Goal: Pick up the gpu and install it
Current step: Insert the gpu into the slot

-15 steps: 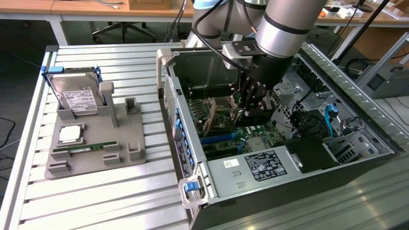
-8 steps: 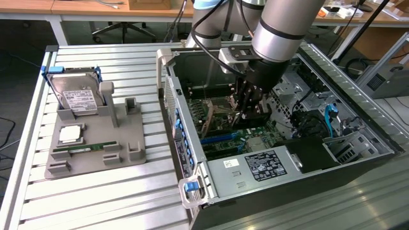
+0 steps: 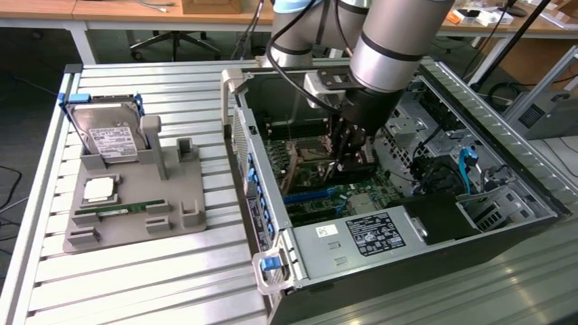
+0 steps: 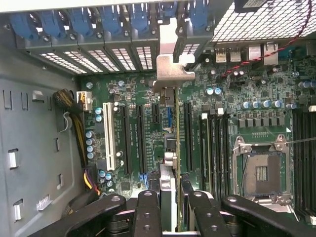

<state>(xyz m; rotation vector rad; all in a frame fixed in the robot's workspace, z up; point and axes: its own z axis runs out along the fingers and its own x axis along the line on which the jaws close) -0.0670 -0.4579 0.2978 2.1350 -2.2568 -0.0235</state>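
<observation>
The arm is reaching down into the open computer case (image 3: 505,196), which is lying on its side on the slatted metal table (image 3: 135,284). The gripper (image 4: 170,207) is closing narrowly on the gpu (image 4: 170,148), pinching the thin card edge-on between its black fingers (image 4: 148,212). In the wrist view the gpu is standing upright over the green motherboard (image 4: 143,98), lined up among the long black expansion slots, and its silver end bracket (image 4: 170,69) is sitting against the rear slot openings beside the row of blue retention clips (image 4: 111,22). The empty CPU socket (image 4: 260,173) is lying off to one side of the card. In the exterior view the gripper (image 3: 348,159) is hanging deep inside the case, and on the exterior view's left a grey parts stand (image 3: 135,203) is holding a hard drive (image 3: 108,135), a processor (image 3: 97,191) and a green RAM stick (image 3: 122,211), well apart from the case.
</observation>
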